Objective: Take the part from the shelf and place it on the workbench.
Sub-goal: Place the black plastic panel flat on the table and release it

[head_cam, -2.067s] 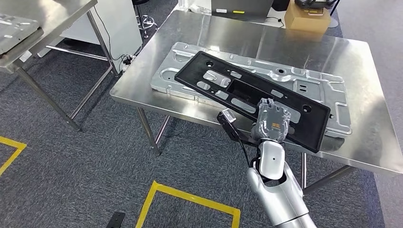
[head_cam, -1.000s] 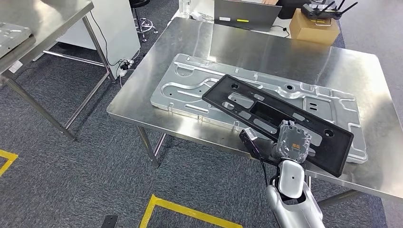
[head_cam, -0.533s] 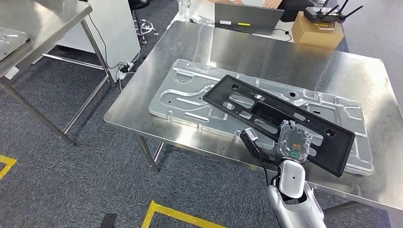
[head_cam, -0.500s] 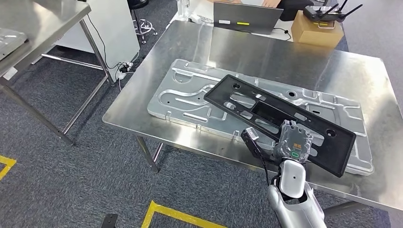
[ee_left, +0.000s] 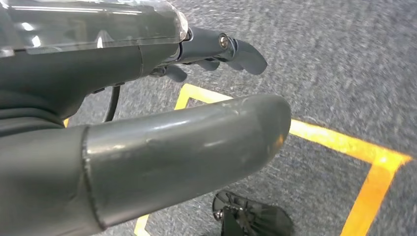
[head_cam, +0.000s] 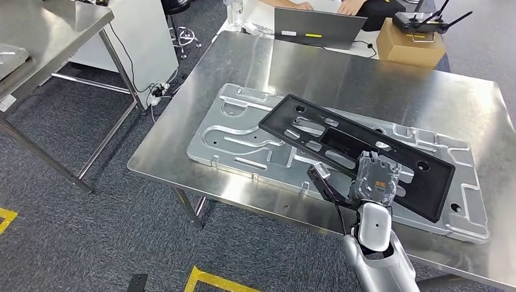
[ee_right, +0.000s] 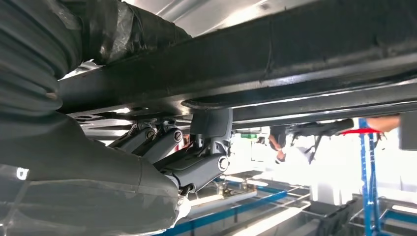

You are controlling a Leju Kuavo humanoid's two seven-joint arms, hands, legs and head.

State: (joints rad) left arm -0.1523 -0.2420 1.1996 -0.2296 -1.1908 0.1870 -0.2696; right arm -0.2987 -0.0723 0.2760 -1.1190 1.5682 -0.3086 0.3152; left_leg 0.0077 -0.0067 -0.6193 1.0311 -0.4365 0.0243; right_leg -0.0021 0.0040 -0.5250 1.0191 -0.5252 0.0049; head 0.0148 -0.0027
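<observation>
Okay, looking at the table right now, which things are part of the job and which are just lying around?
Part of the job:
- black part, gripped at its near edge by the right hand
- workbench, over which the part is held
- silver metal panel lying on the workbench under the part

Just lying about:
- laptop
- cardboard box with a black device on top
- left hand, holding nothing
</observation>
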